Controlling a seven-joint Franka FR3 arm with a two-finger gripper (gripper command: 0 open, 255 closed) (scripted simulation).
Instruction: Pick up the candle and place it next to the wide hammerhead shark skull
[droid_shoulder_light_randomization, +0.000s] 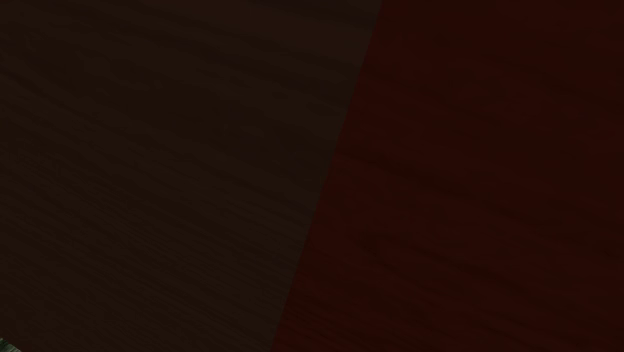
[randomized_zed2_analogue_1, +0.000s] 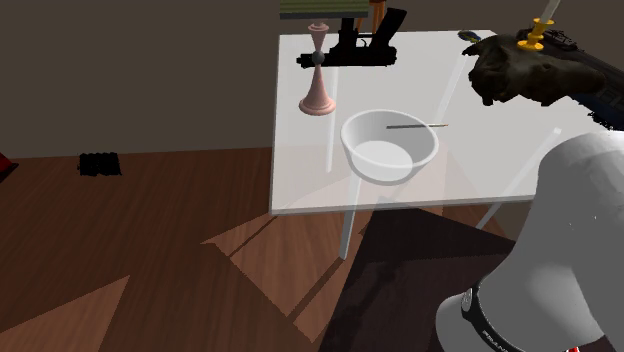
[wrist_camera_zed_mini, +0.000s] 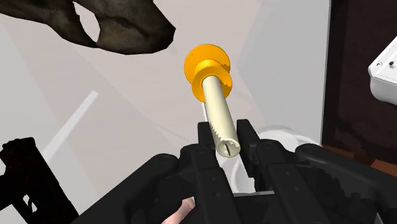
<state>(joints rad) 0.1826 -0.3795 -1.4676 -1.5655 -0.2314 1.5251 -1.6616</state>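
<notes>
Here the end effector (wrist_camera_zed_mini: 226, 132) is closed on the cream candle (wrist_camera_zed_mini: 216, 105) between its fingers.

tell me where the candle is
The candle is clasped in the gripper, its orange base just beside the dark skull, at the second exterior view's upper right.

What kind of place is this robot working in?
Probably a room in a house: wooden floor, plain wall, and a white table carrying a bowl, a dark skull and a candle.
</notes>
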